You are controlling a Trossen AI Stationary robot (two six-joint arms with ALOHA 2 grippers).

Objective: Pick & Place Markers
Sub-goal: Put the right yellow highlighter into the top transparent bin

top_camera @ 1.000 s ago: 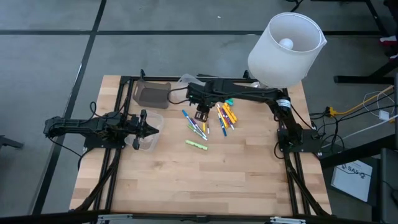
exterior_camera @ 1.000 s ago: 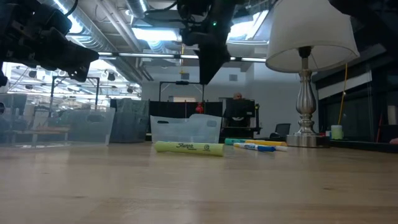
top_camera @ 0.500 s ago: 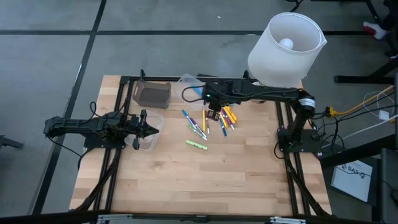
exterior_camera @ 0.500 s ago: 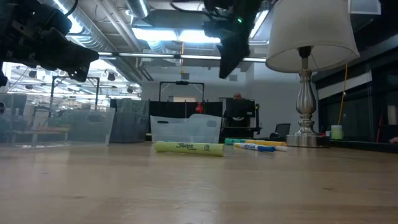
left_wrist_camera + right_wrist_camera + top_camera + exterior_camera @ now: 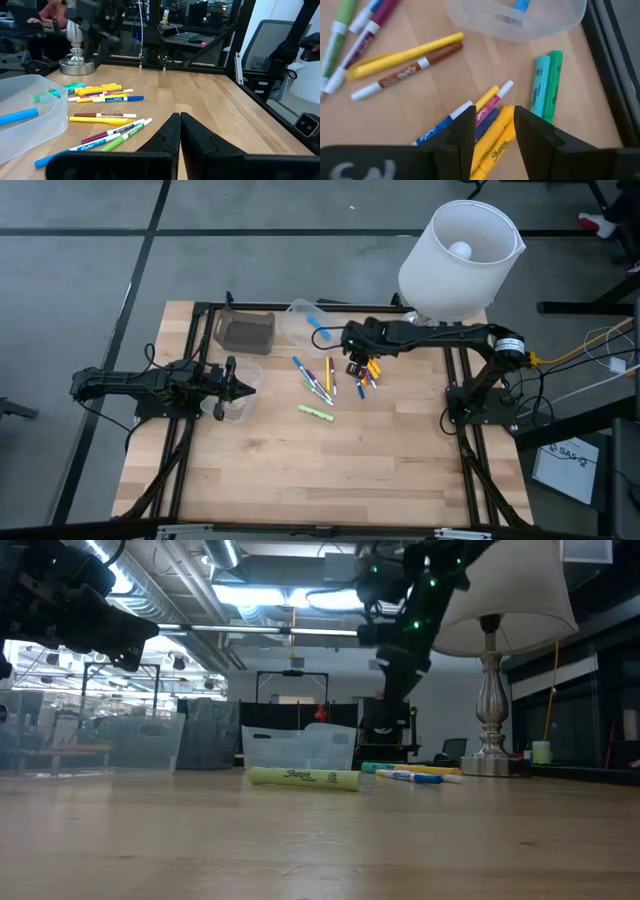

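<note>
Several markers (image 5: 322, 380) in blue, green, yellow, orange and purple lie scattered flat mid-table, and a yellow-green highlighter (image 5: 315, 412) lies nearer the front. My right gripper (image 5: 357, 367) hangs open, tilted down, above the yellow and orange markers (image 5: 492, 127) at the right of the group; these show through the gap between its fingers, clear of them. Two green highlighters (image 5: 547, 85) lie beside them. My left gripper (image 5: 243, 387) waits shut and level at the table's left, above a clear cup (image 5: 238, 402).
A clear tub (image 5: 305, 320) holding a blue marker (image 5: 320, 335) stands at the far side, with a dark tub (image 5: 243, 332) to its left. A white-shaded lamp (image 5: 460, 255) stands at the far right, beside my right arm. The near half of the table (image 5: 330, 480) is bare wood.
My right gripper has swung toward the table's right edge and come down, from above the middle markers to above the yellow and orange ones, still open. No marker has moved.
</note>
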